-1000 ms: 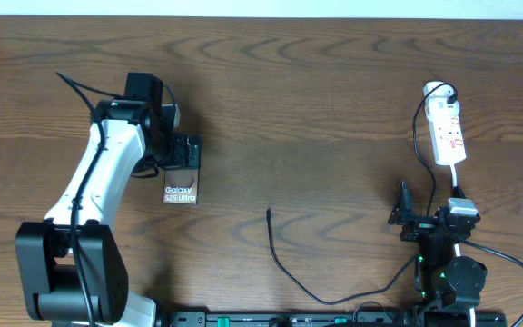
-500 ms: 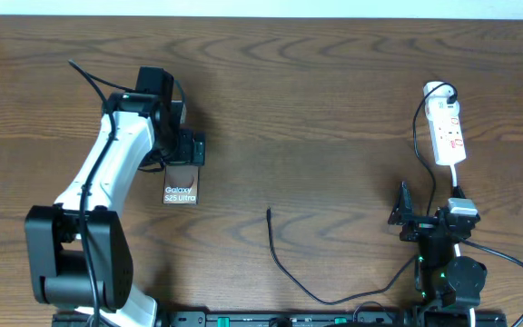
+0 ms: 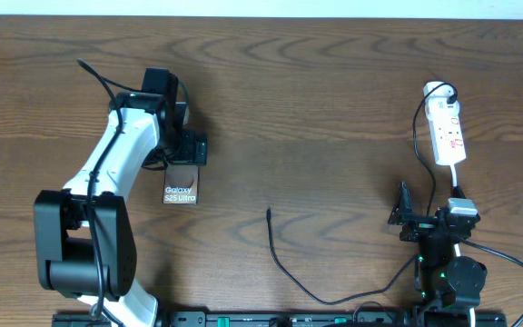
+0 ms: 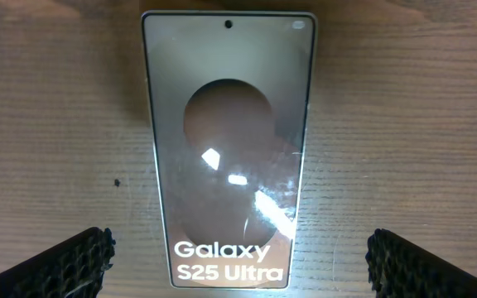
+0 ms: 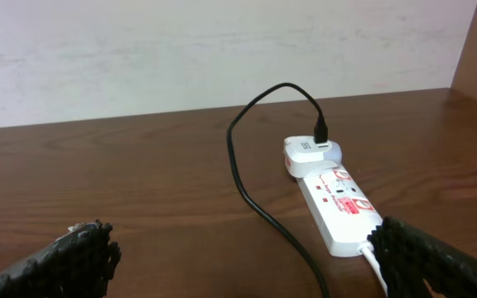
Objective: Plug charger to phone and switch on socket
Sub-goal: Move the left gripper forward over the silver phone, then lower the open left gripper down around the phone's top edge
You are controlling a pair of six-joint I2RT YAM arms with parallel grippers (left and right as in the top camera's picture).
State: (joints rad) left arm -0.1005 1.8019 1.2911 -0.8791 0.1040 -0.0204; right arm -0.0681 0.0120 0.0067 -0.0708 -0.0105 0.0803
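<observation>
Left gripper (image 3: 190,150) has crept slightly sideways and hangs above phone (image 4: 228,149), jaws spread wide, phone's long axis running straight ahead between them.

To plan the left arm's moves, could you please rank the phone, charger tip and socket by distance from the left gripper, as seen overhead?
1. Phone, lying beneath the left gripper.
2. Charger tip, mid-table.
3. Socket, far right.
</observation>
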